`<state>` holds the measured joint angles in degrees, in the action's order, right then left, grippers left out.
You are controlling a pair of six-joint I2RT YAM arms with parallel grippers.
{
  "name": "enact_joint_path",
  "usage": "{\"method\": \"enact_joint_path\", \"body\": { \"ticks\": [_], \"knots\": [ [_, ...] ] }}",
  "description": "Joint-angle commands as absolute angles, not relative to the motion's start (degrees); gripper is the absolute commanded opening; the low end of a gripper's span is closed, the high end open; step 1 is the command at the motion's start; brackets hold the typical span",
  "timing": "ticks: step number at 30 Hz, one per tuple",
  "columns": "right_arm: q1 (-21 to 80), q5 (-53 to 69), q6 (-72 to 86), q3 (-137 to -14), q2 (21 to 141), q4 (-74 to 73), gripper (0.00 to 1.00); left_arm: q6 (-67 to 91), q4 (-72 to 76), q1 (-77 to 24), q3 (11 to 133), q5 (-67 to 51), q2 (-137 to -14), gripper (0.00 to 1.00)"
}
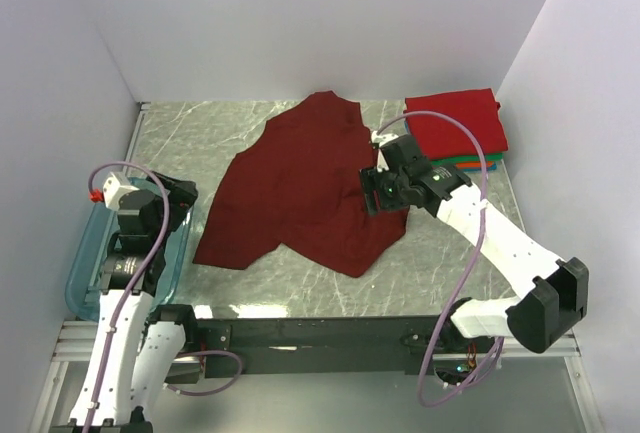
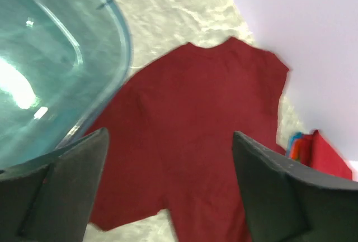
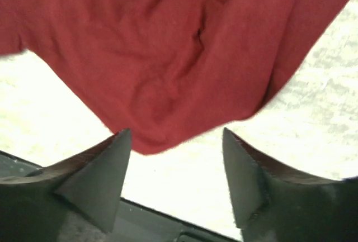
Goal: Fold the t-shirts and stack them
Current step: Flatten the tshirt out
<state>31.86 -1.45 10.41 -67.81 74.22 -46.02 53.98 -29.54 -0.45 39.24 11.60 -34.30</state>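
Observation:
A dark maroon t-shirt [image 1: 300,188] lies spread out and rumpled across the middle of the marble table. At the back right is a stack of folded t-shirts [image 1: 455,123], bright red on top with green and orange edges showing below. My right gripper [image 1: 377,196] hovers over the maroon shirt's right edge. In the right wrist view it [image 3: 176,138] is open, and a corner of the maroon shirt [image 3: 168,57] lies just beyond its tips, not between them. My left gripper [image 1: 176,203] is over the bin, open and empty [image 2: 170,158], facing the maroon shirt [image 2: 201,119].
A translucent teal plastic bin [image 1: 95,263] sits at the near left under the left arm, and its rim [image 2: 120,46] borders the shirt's sleeve. White walls close in the table on three sides. The table's dark front edge [image 3: 168,219] lies just below the right fingers.

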Motion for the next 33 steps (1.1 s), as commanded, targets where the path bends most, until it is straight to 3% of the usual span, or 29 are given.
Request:
{"method": "enact_joint_path", "body": {
  "ticks": [1,9,13,16,22,33],
  "knots": [
    [31.8,-2.0,12.6,-67.1,70.4,-39.8,0.77,54.1,-28.1,-0.2,43.7,7.3,-34.8,1.0],
    [28.4,-3.8,21.8,-58.7,68.6,-34.3,0.78,53.3,-20.7,-0.2,42.6,-1.7,-39.8,0.99],
    [21.7,2.3,26.6,-49.1,65.3,-29.6,0.78,53.1,-18.7,-1.9,41.7,-2.5,-41.4,0.99],
    [14.8,7.7,29.2,-43.4,63.4,-25.1,0.78,53.3,-17.1,-6.2,41.4,-0.3,-43.5,0.99],
    [12.2,6.9,30.5,-40.2,66.2,-23.1,0.77,53.8,-15.2,-17.7,42.4,4.8,-53.0,0.99],
    [11.3,3.9,32.5,-38.1,74.1,-20.0,0.6,52.8,-12.7,-21.8,42.4,6.0,-66.5,0.99]
  ]
}}
